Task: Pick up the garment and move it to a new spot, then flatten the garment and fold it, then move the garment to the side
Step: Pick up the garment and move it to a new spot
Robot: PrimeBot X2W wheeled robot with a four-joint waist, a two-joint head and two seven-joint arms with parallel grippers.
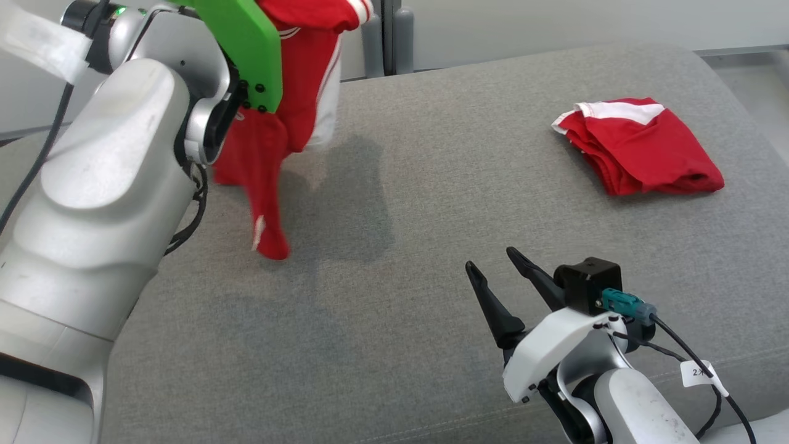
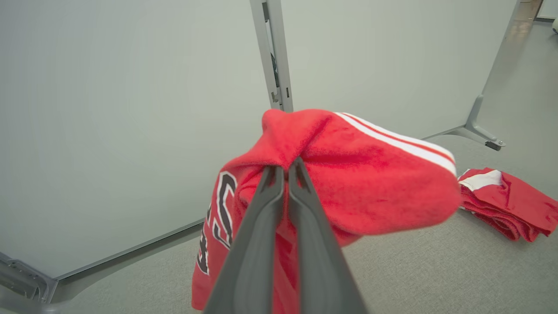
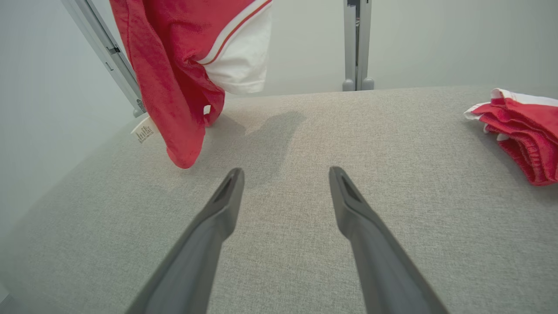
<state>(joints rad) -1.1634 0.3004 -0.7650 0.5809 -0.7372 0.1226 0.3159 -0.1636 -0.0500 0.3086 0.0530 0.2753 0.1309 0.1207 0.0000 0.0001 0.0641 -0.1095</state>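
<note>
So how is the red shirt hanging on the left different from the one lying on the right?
The hanging shirt dangles from the left arm's closed fingers; the lying shirt rests on the grey cushion. The hanging shirt is crumpled and drawn long; the lying shirt is folded compact. Both are red with white trim.

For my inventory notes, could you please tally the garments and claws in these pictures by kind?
Red garments: 2, the hanging garment gripped by the left claw and the folded garment lying to the right.
Claws: 2, the left claw shut, the right claw open and empty.
Total: 4.
</note>
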